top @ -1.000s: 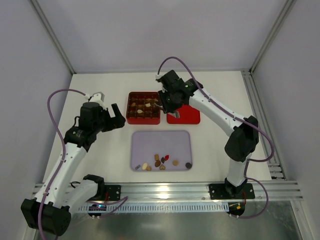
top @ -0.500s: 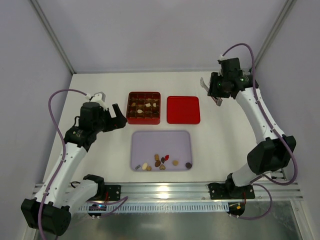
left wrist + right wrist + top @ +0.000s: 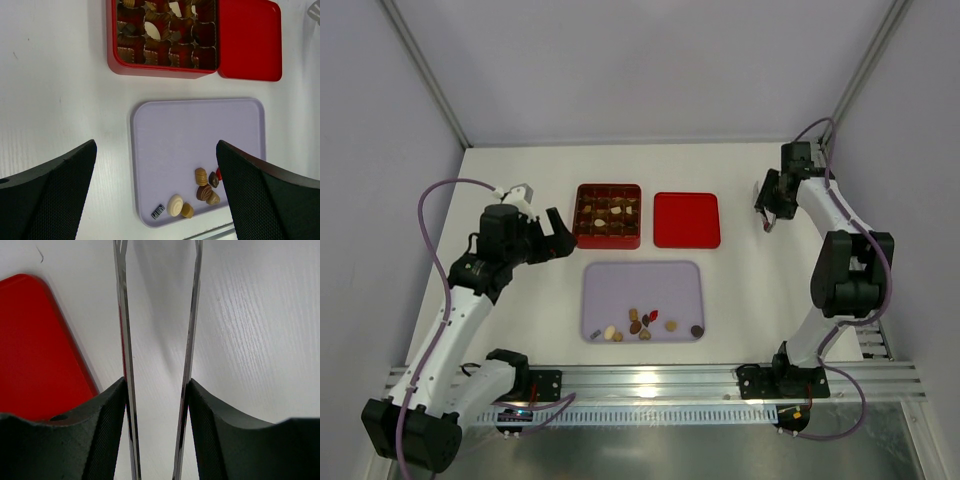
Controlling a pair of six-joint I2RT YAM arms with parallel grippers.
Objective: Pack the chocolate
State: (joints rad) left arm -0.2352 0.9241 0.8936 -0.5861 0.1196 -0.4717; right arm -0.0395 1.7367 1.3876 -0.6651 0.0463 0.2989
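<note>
The loose chocolates (image 3: 202,186) lie in a cluster at the near edge of the lilac tray (image 3: 190,125), 1 of them reddish. Others already sit in the compartments of the red box (image 3: 161,73) just behind the tray. The box's lid (image 3: 250,40) lies flat beside it, which leaves the grid open from above.

The left gripper (image 3: 156,143) hovers over the table to the left of the box, its fingers spread wide and holding nothing. From there its camera takes in both tray and box, so it is probably waiting or watching.

The right gripper (image 3: 156,382) is far off to the right, well apart from the sweets. Its fingers are pressed against the 2 blades of a pair of tweezers (image 3: 122,315), whose tips stand apart with nothing between them. The thin tool suits such small pieces. Judging by the sweets left on the tray, packing is only partly done.
</note>
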